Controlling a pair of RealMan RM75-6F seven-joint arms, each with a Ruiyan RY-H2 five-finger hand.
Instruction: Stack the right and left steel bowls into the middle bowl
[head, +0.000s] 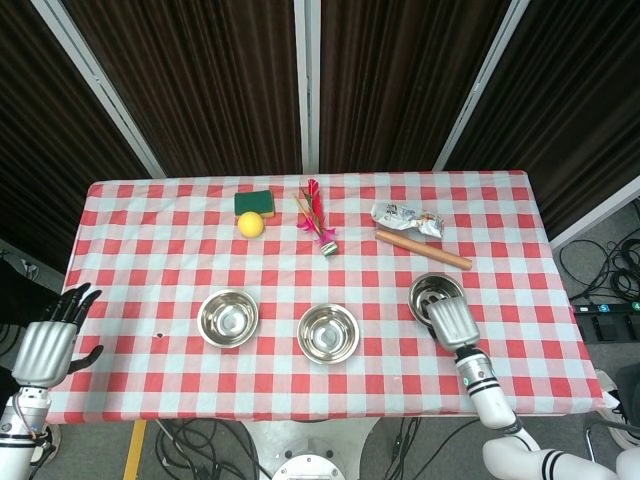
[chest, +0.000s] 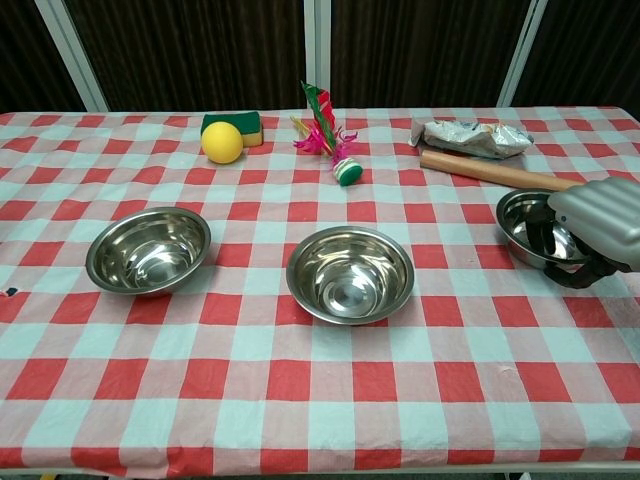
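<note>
Three steel bowls stand in a row on the checked tablecloth: the left bowl (head: 228, 318) (chest: 148, 250), the middle bowl (head: 328, 333) (chest: 350, 273) and the right bowl (head: 432, 292) (chest: 522, 225). My right hand (head: 452, 322) (chest: 595, 225) covers the near right part of the right bowl. Its fingers curl over the rim into the bowl and the thumb sits outside under the rim, so it grips the rim. The bowl rests on the table. My left hand (head: 45, 345) hangs off the table's left edge, fingers spread, holding nothing. The chest view does not show it.
Along the far side lie a yellow ball (head: 250, 224) (chest: 222, 142), a green sponge (head: 257, 202), a feathered shuttlecock (head: 318, 220), a crumpled wrapper (head: 405, 217) (chest: 475, 137) and a wooden rolling pin (head: 423, 250) (chest: 485, 171) just behind the right bowl.
</note>
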